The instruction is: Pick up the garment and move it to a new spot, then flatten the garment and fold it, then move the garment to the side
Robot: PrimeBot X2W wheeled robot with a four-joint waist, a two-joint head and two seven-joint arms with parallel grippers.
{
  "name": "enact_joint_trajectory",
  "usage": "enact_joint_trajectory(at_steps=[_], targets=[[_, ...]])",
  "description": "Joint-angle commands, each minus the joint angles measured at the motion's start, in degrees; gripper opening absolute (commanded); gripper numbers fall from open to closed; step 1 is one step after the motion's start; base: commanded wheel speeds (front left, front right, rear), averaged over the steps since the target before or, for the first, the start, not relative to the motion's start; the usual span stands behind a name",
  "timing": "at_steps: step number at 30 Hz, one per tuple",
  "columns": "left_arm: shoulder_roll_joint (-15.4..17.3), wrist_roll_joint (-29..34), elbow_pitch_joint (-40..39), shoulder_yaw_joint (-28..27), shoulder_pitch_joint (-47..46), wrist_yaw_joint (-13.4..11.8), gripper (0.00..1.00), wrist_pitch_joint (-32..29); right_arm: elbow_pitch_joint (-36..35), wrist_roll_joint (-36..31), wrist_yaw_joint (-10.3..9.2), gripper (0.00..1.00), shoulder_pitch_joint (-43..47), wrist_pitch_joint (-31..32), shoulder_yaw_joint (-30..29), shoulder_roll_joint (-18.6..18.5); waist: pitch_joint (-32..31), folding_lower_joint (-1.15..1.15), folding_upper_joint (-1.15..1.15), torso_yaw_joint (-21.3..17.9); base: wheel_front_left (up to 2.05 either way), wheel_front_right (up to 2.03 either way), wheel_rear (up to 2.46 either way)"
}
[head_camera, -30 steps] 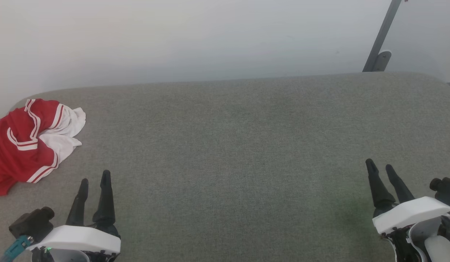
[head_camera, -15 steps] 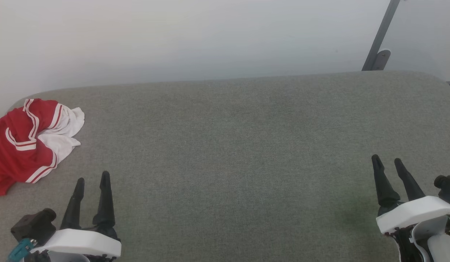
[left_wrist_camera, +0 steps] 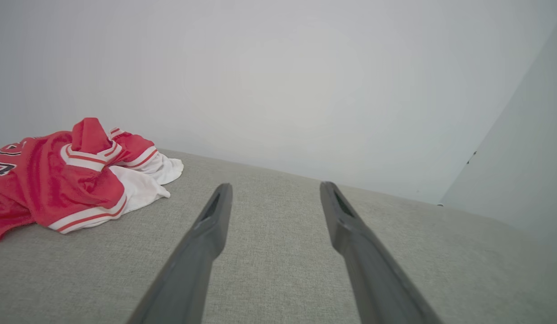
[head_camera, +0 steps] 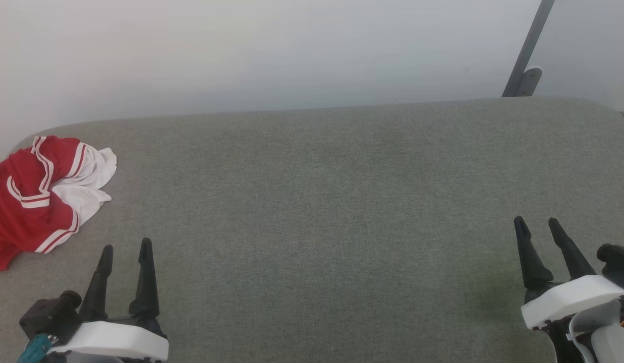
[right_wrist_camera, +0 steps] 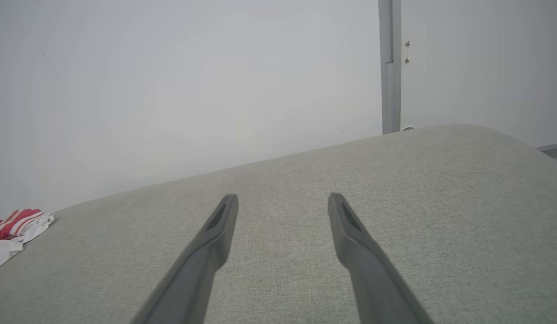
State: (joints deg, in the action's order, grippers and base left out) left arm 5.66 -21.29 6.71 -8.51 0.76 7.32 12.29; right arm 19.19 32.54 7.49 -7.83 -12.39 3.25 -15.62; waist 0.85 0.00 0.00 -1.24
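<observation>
Grey fabric desk (head_camera: 312, 201), red jersey (head_camera: 24, 217) crumpled far left. Your left gripper (head_camera: 126, 244) and right gripper (head_camera: 535, 220): fingers (head_camera: 146, 272) spread, empty. Looks light and floppy, so pinch its raised red fold.

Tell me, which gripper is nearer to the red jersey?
Left. The left gripper stands open just on the robot's side of the red jersey, slightly to its right, without touching it. The right gripper, also open, is far away across the grey fabric surface.
</observation>
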Motion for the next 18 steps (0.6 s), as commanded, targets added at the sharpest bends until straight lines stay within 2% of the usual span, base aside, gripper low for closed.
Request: enact_joint_trajectory(at_steps=[1, 18], targets=[[0.23, 1.24, -0.66, -0.32, 0.22, 0.13, 1.00, 0.62, -0.03, -1.15, 0.00, 1.00, 0.12, -0.53, 0.06, -0.36, -0.01, 0.00, 0.00, 0.00, 0.00, 0.00, 0.00], [0.67, 7.34, -1.49, -0.13, 1.07, 0.18, 1.00, 2.35, -0.19, -7.77, 0.00, 1.00, 0.38, -2.26, 0.28, -0.98, 0.13, 0.00, 0.00, 0.00, 0.00, 0.00, 0.00]])
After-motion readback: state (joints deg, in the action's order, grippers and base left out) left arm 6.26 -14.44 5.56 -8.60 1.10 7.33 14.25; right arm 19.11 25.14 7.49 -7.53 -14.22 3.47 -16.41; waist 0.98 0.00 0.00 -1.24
